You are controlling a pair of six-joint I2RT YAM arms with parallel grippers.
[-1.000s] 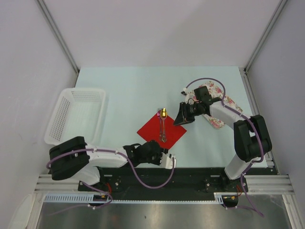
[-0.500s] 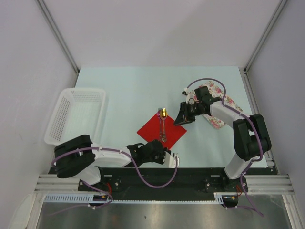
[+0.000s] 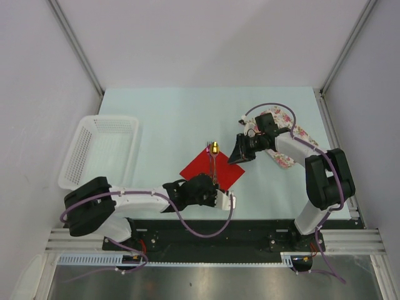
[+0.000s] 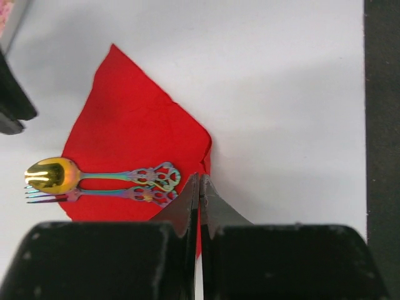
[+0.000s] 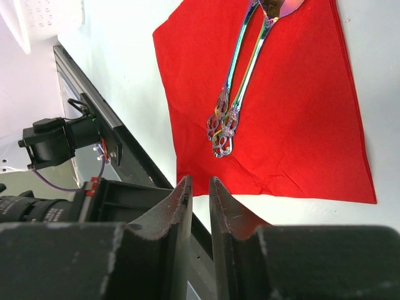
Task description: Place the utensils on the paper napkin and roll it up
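Left gripper (image 4: pixel 199 181) went from half-open to clamped shut at near corner of paper napkin (image 4: pixel 134 125), apparently pinching it. Spoon (image 4: pixel 53 175) and fork (image 4: pixel 39 195) lay side by side on napkin, mid-table. Right gripper (image 5: pixel 200 184) hovered slightly parted, empty. Rolling probably next.

Both arms (image 3: pixel 134 201): white links w/ black joints, purple cables (image 3: pixel 270 104) looped along. Left hand (image 4: pixel 199 180), right hand (image 5: pixel 200 182) matte black, scuffed.

On the napkin (image 4: pixel 137 125) lie the spoon (image 4: pixel 103 177) and fork (image 4: pixel 103 193), side by side — basket (image 3: pixel 75 156) left, cloth (image 3: pixel 281 115) right.
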